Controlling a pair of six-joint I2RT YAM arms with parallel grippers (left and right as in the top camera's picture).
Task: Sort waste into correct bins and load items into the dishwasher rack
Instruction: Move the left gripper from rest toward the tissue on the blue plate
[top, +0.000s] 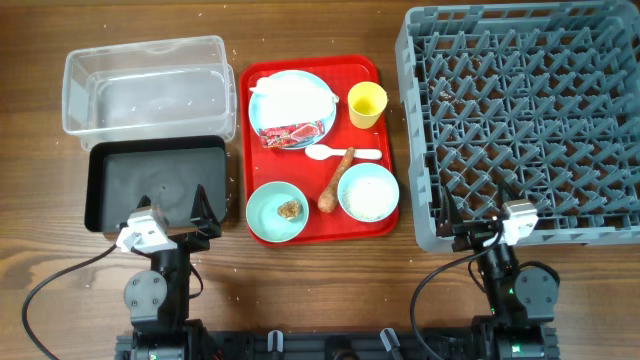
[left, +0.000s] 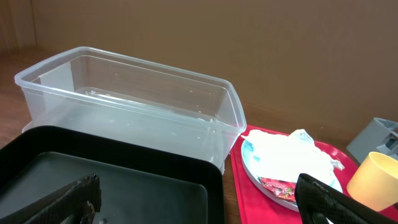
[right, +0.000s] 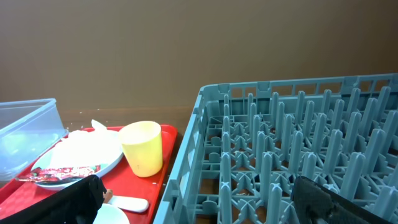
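Left tool (top: 172, 198) agape, wrapper (top: 295, 133) print unreadable

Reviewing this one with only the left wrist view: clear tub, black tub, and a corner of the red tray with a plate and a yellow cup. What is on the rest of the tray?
Observer: On the flat red tray, at its near-left corner, a pale teal round bowl holds a small brown food scrap.
Operator: Any other bowl?
Observer: Yes, a second pale round bowl sits at the near-right corner, filled with what looks like white rice.
Operator: Anything between them?
Observer: An orange-brown carrot-like stick lies there, its far end at the handle of a white plastic spoon.
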